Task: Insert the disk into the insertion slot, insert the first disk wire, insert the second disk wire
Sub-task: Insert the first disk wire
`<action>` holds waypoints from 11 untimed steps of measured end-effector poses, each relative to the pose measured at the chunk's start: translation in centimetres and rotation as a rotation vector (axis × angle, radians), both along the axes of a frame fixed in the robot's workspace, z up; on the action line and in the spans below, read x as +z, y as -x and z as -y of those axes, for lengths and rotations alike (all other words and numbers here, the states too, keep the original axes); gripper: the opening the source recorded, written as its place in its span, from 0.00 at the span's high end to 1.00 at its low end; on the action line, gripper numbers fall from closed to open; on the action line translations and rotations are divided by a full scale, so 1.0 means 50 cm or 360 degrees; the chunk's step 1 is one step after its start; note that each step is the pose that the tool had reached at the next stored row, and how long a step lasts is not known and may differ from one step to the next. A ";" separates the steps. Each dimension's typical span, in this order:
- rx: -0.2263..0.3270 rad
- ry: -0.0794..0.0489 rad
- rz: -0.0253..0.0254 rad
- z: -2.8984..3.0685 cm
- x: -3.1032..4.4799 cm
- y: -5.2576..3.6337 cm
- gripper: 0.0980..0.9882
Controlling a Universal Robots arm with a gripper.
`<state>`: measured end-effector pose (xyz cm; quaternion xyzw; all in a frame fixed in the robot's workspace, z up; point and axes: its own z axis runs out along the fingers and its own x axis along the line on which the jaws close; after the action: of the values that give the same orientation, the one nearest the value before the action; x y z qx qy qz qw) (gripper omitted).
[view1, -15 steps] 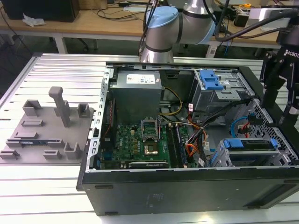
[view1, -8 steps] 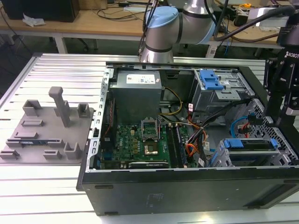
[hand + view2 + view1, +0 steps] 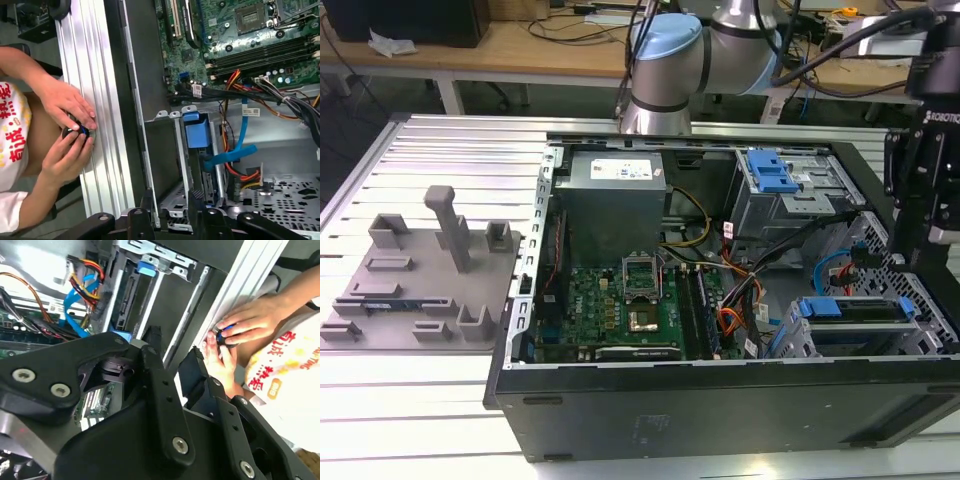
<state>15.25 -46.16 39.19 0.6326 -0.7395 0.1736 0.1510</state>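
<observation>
Disk: the disk (image 3: pixel 850 310), in its blue frame, sits inside the slot (image 3: pixel 162 150); by the look of it, already seated.
Blue cable: the blue cable (image 3: pixel 243 131) runs down beside the slot and bends toward the disk's end. I cannot tell whether its plug is home.
Orange wire: the orange wire (image 3: pixel 244 176) lies in a bundle just beyond the slot, near the blue cable; its plug end is not clear.
Hand: the hand (image 3: pixel 171 196) hovers just over the slot's outer end, jaws apart, nothing held.
Step in hand (judgement): disk insertion looks done and the work stands at the first wire.
What the step calls for (judgement): a fine pinch on a small plug, squared to the disk's socket, in a tight spot among loose wires.
Case: the computer case (image 3: pixel 720 400) lies open on the counter (image 3: pixel 95 75), with the slot in one corner.
Bystander: a person (image 3: pixel 60 110) at the counter edge, outside the case from the slot, fingers a small dark item.
</observation>
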 end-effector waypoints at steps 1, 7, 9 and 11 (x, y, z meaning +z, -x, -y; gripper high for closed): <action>0.0000 0.0002 0.00011 -0.010 -0.002 0.000 0.65; 0.0003 0.0005 0.00040 -0.048 -0.024 0.000 0.65; 0.0003 0.0005 0.00041 -0.048 -0.032 0.001 0.65; 0.0005 0.0005 0.00045 -0.066 -0.043 0.001 0.65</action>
<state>15.21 -42.88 37.04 0.6333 -0.7384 0.1759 0.1506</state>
